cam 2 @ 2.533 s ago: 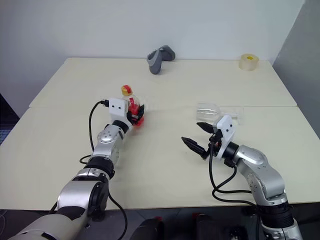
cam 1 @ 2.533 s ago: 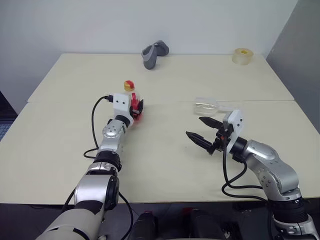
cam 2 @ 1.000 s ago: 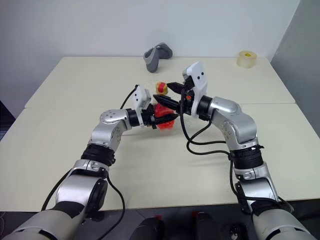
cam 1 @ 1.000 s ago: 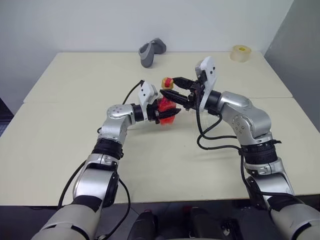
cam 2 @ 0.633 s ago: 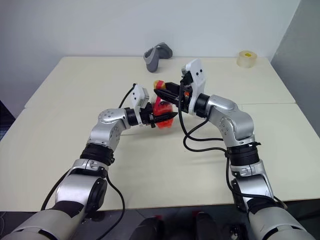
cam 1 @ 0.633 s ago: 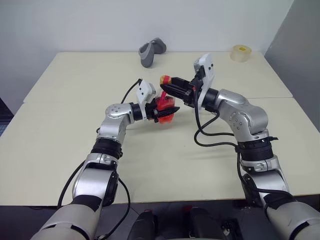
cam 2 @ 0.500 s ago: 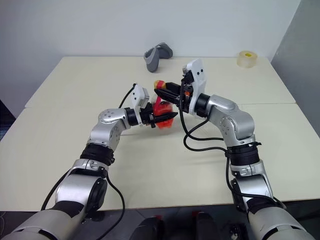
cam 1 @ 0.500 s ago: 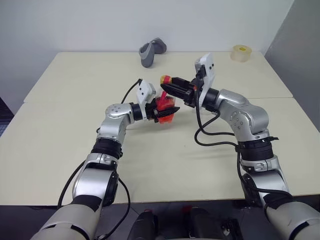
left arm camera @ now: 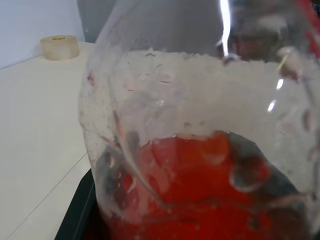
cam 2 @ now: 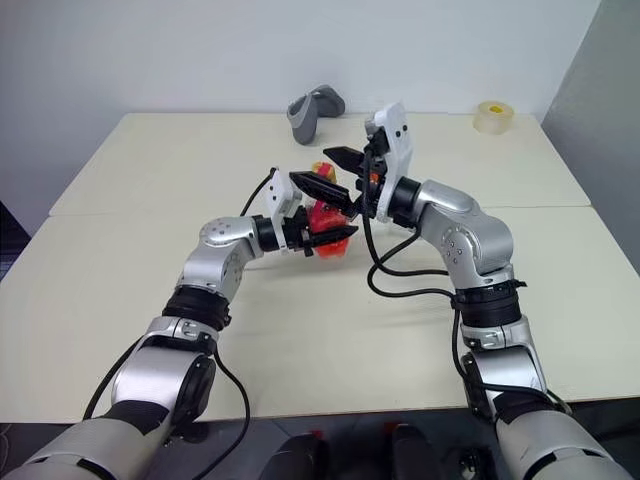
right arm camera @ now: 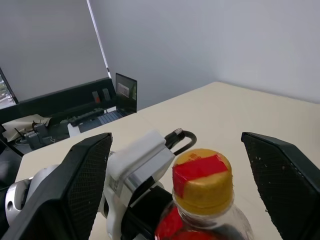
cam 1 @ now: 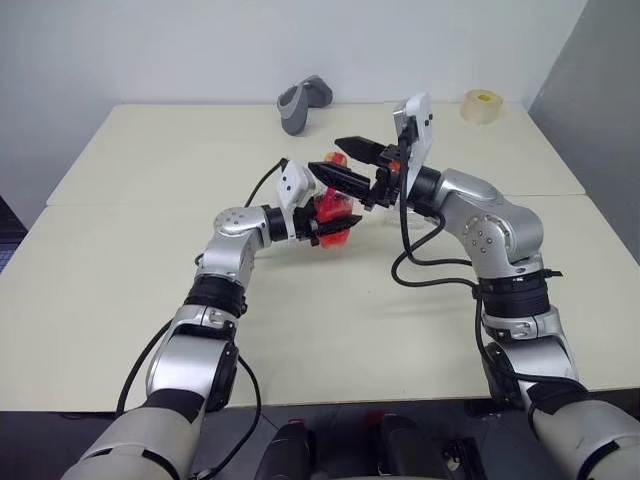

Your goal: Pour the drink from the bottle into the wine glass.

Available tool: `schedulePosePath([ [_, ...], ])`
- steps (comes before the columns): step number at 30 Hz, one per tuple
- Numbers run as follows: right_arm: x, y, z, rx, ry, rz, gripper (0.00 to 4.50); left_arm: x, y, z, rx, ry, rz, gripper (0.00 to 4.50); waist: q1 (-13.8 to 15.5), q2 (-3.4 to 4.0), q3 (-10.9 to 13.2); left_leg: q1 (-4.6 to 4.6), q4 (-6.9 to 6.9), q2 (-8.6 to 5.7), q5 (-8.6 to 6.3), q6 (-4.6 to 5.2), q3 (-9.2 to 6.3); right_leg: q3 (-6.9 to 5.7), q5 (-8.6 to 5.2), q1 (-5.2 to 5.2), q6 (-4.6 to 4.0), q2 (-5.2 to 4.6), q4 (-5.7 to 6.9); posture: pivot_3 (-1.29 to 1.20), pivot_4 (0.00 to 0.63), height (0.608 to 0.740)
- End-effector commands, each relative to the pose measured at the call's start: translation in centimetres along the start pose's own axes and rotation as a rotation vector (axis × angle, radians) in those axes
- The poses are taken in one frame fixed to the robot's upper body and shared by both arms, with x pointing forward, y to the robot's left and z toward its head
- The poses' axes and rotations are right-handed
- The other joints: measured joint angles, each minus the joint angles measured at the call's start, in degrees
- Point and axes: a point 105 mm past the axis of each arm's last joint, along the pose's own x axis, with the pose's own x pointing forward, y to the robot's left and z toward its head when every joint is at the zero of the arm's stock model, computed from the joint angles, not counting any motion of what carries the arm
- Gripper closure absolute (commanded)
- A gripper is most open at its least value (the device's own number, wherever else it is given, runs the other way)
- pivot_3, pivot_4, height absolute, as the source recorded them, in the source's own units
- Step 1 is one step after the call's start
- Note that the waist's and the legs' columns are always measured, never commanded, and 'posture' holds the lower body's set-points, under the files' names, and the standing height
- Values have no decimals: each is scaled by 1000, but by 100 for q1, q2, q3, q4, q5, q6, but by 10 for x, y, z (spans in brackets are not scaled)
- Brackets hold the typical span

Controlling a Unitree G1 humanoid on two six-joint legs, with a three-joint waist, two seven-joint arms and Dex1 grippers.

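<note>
Held above the middle of the cream counter (cam 1: 120,260), the bottle (cam 1: 330,210) is gripped around its lower body by the left gripper (cam 1: 335,222), whose jaws are pinched against the clear plastic. The bottle is kept upright, clear of the counter surface. The drink (left arm camera: 200,190) is seen through the wall in the left wrist view, filling only the lower part of the bottle; droplets and residue are noted on the inner wall above the liquid line. The yellowish cap (right arm camera: 202,177), marked with a red patch on top, is in place on the neck.

The right gripper (cam 1: 350,165) is positioned just beside and above the cap, reaching in from the robot's right. Its jaws are spread wide, one black finger (right arm camera: 87,175) on each side of the cap and apart from it, as shown in the right wrist view. Nothing is held by them.

A grey curved object (cam 1: 303,103) is recorded at the far edge of the counter, well apart from both arms. A roll of tape (cam 1: 483,106) lies at the far right corner. Black cables are looped along both forearms. The wine glass is on the counter, partly hidden by the right arm
</note>
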Motion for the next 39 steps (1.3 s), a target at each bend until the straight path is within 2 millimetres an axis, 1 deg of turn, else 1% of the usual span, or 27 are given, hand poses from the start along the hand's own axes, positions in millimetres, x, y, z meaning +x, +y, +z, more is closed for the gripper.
schedulePosePath([
  [1, 1, 5, 17, -45, -50, 26, 34, 4, 2, 21, 71, -50, -12, 2280, -1, 0, 0, 0, 0, 0, 0, 0, 1, 1, 0, 0, 0, 0, 0, 0, 150, 740],
  [3, 1, 5, 16, -40, -47, 28, 34, 4, 1, 21, 72, -51, -14, 2280, 0, 0, 0, 0, 0, 0, 0, 0, 1, 1, 0, 0, 0, 0, 0, 0, 150, 740],
  [6, 1, 4, 14, -48, -35, 27, 646, 4, 1, 21, 72, -52, -14, 2280, 0, 0, 0, 0, 0, 0, 0, 0, 1, 1, 0, -1, 0, 0, 0, 0, 150, 740],
  [7, 1, 3, 14, -53, -34, 24, 954, 5, 1, 21, 73, -52, -14, 2280, 0, 0, 0, 0, 0, 0, 0, 0, 1, 2, 0, -1, 0, 0, 0, 0, 150, 740],
  [8, 1, 2, 15, -41, -41, 14, 1385, 5, 1, 22, 74, -53, -14, 2280, 0, 0, 0, 0, 0, 0, 0, 0, 1, 1, 0, 0, 0, 0, 0, 0, 150, 740],
  [13, 1, 1, 15, -60, -40, 16, 3160, 6, 1, 22, 75, -56, -13, 2280, -1, 0, 0, -1, 0, 0, 0, 0, 1, 1, 0, -1, 0, 0, 1, 0, 150, 740],
  [14, 1, 0, 15, -60, -40, 16, 3351, 6, 1, 22, 75, -57, -14, 2280, -3, 0, 0, -1, 0, 0, 0, 0, 1, 1, 0, -1, 0, 0, 0, 0, 150, 740],
  [19, 1, 0, 15, -60, -41, 12, 3348, 6, -1, 22, 75, -62, -20, 2280, -4, 0, 0, -1, 0, 0, 0, 0, 1, 2, 0, -1, 0, 0, 2, 0, 150, 740],
  [23, 2, 7, 18, -94, -38, 60, 3348, -2, -14, 31, 82, -79, -64, 2280, -31, 0, 0, -1, -1, 0, 0, 0, 3, 6, 0, -3, 0, 0, 3, 0, 150, 740],
  [26, 2, 16, 20, -108, -32, 141, 3348, -10, -26, 33, 82, -74, -94, 2280, -51, 1, 0, -2, -1, 1, 0, 0, 2, 6, 0, -6, 0, 0, 4, 0, 150, 740],
  [28, 4, 31, 21, -107, -10, 283, 3348, -19, -43, 39, 87, -78, -144, 2280, -77, 3, 2, -2, -1, 1, 0, 0, 1, 5, 0, -6, 0, 0, 4, 0, 150, 740],
  [31, 4, 44, 22, -103, 16, 415, 3348, -28, -64, 47, 87, -81, -199, 2280, -106, 4, 2, -3, -2, 2, 0, 0, -1, 4, 0, -7, 0, 0, 4, 0, 150, 740],
  [34, 3, 61, 19, -97, 73, 590, 3348, -38, -91, 58, 84, -86, -276, 2280, -120, 5, 3, -1, -2, 2, -1, 1, -2, 3, 0, -4, 0, 0, 3, 0, 150, 740],
  [36, 2, 67, 15, -105, 118, 668, 3348, -43, -100, 63, 79, -78, -298, 2280, -116, 6, 3, -1, -2, 2, -3, 5, -4, 2, 0, -3, 0, 0, 0, 0, 150, 740],
  [39, 1, 70, 12, -122, 147, 717, 3348, -47, -104, 65, 72, -66, -295, 2280, -83, 6, 4, 1, 1, 2, -5, 9, -10, -6, 0, 5, 0, 0, -2, 0, 150, 740],
])
